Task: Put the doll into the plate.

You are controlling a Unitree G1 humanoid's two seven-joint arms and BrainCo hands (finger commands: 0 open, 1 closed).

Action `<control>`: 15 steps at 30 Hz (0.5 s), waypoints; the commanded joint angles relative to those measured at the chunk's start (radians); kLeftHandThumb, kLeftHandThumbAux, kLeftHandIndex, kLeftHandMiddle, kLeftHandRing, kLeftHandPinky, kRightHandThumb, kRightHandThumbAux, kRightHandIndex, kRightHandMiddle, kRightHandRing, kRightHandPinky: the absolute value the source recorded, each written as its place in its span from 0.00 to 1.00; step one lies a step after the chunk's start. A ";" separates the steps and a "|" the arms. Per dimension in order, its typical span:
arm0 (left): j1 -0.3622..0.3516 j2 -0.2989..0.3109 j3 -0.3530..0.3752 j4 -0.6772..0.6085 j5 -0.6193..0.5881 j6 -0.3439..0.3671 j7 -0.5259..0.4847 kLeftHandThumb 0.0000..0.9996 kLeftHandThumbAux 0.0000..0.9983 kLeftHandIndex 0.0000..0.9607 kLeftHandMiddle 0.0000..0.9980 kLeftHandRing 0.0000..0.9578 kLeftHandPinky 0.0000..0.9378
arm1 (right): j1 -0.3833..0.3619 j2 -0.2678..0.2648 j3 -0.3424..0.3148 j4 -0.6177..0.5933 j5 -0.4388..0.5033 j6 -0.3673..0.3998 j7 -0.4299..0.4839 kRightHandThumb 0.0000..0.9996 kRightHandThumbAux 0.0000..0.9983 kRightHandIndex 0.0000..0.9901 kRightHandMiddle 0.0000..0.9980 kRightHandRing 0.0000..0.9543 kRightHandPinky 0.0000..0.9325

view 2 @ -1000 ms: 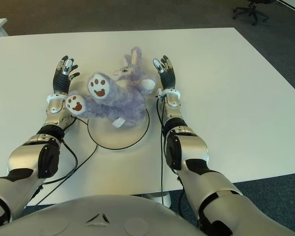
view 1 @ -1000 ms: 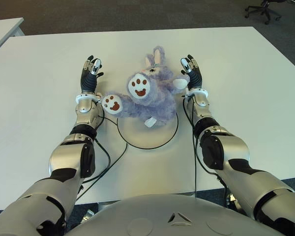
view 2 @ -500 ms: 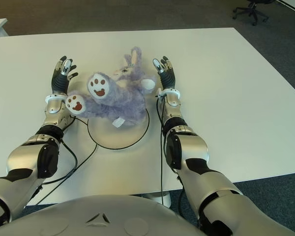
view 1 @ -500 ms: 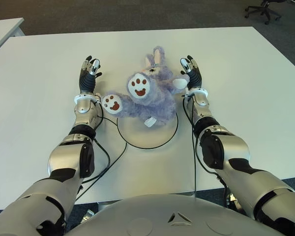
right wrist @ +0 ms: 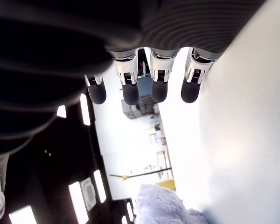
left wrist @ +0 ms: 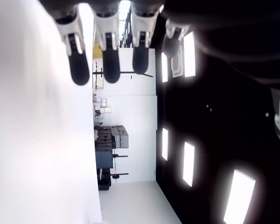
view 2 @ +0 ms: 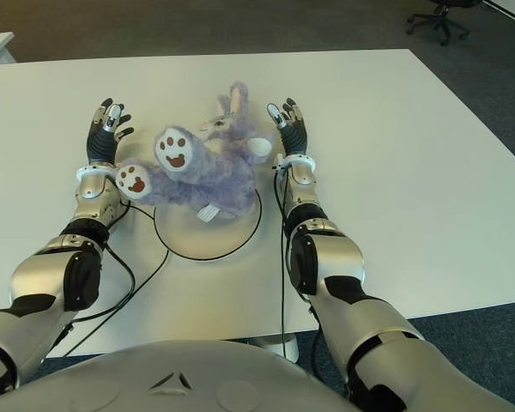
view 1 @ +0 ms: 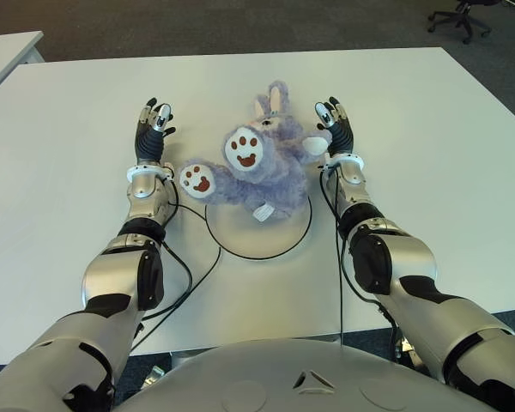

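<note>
Left eye view: doll [view 1: 257, 167] sprawled on its back across the far rim of the plate [view 1: 259, 232], body and tag over the dish, head and ears hanging past the edge onto the counter [view 1: 429, 154], one foot sticking out beyond the plate on the robot's left. Looks set down rather than dropped, since both soles face up and the bulk sits over the dish, though only partly inside the rim. Task judged nearly done, perhaps wanting a nudge toward the robot to centre the toy.

Left hand [view 1: 151, 133] just beside the outstretched foot, apart from it, fingers straight and spread, holding nothing; same read in the left wrist view, fingertips [left wrist: 107, 65] extended over bare white surface. Right hand [view 1: 335, 129] close by the doll's arm on the other side, likewise flat, fingers loose and empty; right wrist view gives straight fingertips [right wrist: 156, 88] with a patch of purple fur beyond. Placed either side of the toy, apparently so as to flank it after release.

Counter broad, white, matte, otherwise bare. Beyond it dark grey carpet, a corner of a second white table at far left, an office chair [view 1: 463, 15] at far right.
</note>
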State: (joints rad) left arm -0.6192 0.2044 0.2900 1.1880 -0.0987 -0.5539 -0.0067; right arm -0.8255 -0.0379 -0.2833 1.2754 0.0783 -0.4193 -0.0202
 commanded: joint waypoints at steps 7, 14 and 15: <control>0.078 -0.010 -0.001 0.058 0.006 0.035 0.012 0.00 0.40 0.08 0.15 0.18 0.27 | 0.099 0.022 -0.029 0.069 0.012 0.098 -0.023 0.00 0.59 0.00 0.02 0.00 0.00; 0.076 -0.009 -0.006 0.058 0.013 0.040 0.022 0.00 0.43 0.08 0.17 0.20 0.27 | 0.099 0.026 -0.039 0.069 0.013 0.101 -0.025 0.00 0.59 0.01 0.03 0.01 0.00; 0.076 -0.009 -0.007 0.058 0.014 0.042 0.023 0.00 0.43 0.08 0.17 0.20 0.27 | 0.099 0.026 -0.040 0.069 0.013 0.101 -0.026 0.00 0.59 0.01 0.03 0.01 0.00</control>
State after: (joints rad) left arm -0.6183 0.2091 0.2909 1.1893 -0.0960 -0.5537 -0.0015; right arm -0.8256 -0.0350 -0.3081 1.2754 0.0817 -0.4192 -0.0227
